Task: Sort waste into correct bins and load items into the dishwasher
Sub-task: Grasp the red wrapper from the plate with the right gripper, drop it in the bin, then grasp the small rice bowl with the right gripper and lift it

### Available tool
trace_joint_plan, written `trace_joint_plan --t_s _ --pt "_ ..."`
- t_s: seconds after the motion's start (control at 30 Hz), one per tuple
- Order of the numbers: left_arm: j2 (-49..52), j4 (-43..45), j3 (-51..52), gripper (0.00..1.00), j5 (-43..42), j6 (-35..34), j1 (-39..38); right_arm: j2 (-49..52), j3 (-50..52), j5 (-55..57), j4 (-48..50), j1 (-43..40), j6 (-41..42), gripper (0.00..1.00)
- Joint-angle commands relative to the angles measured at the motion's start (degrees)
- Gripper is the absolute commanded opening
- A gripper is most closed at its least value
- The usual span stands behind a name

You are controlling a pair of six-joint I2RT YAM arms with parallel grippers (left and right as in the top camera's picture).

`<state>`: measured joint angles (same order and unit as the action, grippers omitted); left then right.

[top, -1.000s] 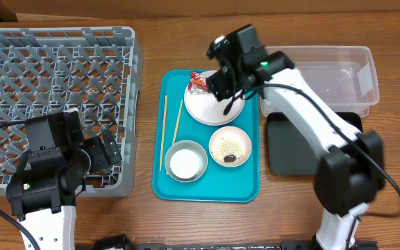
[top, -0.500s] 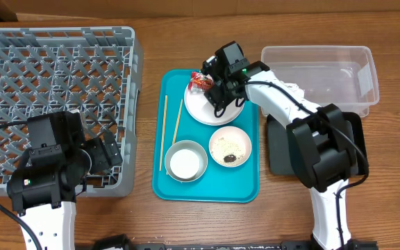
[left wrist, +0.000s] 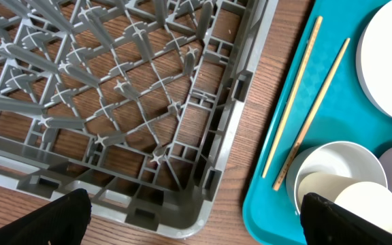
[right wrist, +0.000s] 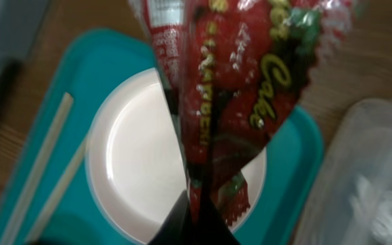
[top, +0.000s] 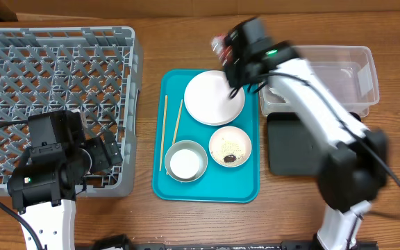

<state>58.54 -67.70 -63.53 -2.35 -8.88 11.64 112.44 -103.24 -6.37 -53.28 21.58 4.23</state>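
The right wrist and overhead views both showed the right gripper (right wrist: 199,212) pinching the red-and-white wrapper (right wrist: 240,88) above the white plate (right wrist: 141,170); overhead it was a blur beside the clear tub (top: 367,83). The left gripper (left wrist: 196,221), spread wide, hung over a corner of the dish rack (left wrist: 114,102). The teal tray (top: 210,189) held the plate, two chopsticks (top: 177,123), a metal bowl (top: 201,151) with the white cup (top: 185,164) inside, and a pink bowl (top: 246,139) of rice (top: 226,144) and a brown lump (top: 230,159).
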Motion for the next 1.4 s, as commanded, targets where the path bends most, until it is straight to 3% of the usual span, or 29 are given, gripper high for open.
trace_joint_plan --t_s 0.0,0.1,0.27,0.3,0.37,0.4,0.47,0.63,0.73,0.93,1.1,1.37 --pt "0.26 0.24 -1.33 1.0 -0.44 0.07 0.2 -5.31 -1.57 0.28 -5.44 -8.96 24.3 0.04" --pt "0.26 0.26 -1.33 1.0 -0.44 0.07 0.2 -5.27 1.27 0.24 -10.8 -16.0 37.05 0.04" --pt "0.26 0.37 -1.33 1.0 -0.44 0.07 0.2 -5.16 7.1 -0.33 -9.94 -19.1 38.01 0.06" --pt "0.26 0.59 -1.33 1.0 -0.44 0.07 0.2 -5.16 7.98 -0.33 -8.79 -19.1 37.83 0.22" --pt "0.26 0.61 -1.33 1.0 -0.44 0.07 0.2 -5.31 7.67 -1.22 -7.91 -19.08 34.75 0.36" --pt "0.26 0.57 -1.33 1.0 -0.44 0.07 0.2 -5.77 6.4 -2.86 -7.69 -19.08 29.64 0.52" --pt "0.26 0.61 -1.33 1.0 -0.44 0.07 0.17 -7.87 4.98 -2.93 -7.98 -19.08 25.79 0.59" --pt "0.26 0.57 -1.33 1.0 -0.44 0.07 0.2 -18.49 4.96 -2.89 -12.81 -18.97 19.37 0.6" --pt "0.26 0.66 -1.33 1.0 -0.44 0.07 0.2 -28.02 10.58 -2.71 -17.09 -16.57 15.82 0.6" --pt "0.26 0.66 -1.33 1.0 -0.46 0.07 0.2 -36.96 23.71 -2.73 -12.39 -2.23 7.45 0.63" --pt "0.26 0.61 -1.33 1.0 -0.48 0.04 0.2 -34.14 30.64 -2.69 -6.73 10.05 7.28 0.6" --pt "0.26 0.57 -1.33 1.0 -0.48 0.04 0.2 -22.03 35.45 0.52 0.17 19.5 7.78 0.41"
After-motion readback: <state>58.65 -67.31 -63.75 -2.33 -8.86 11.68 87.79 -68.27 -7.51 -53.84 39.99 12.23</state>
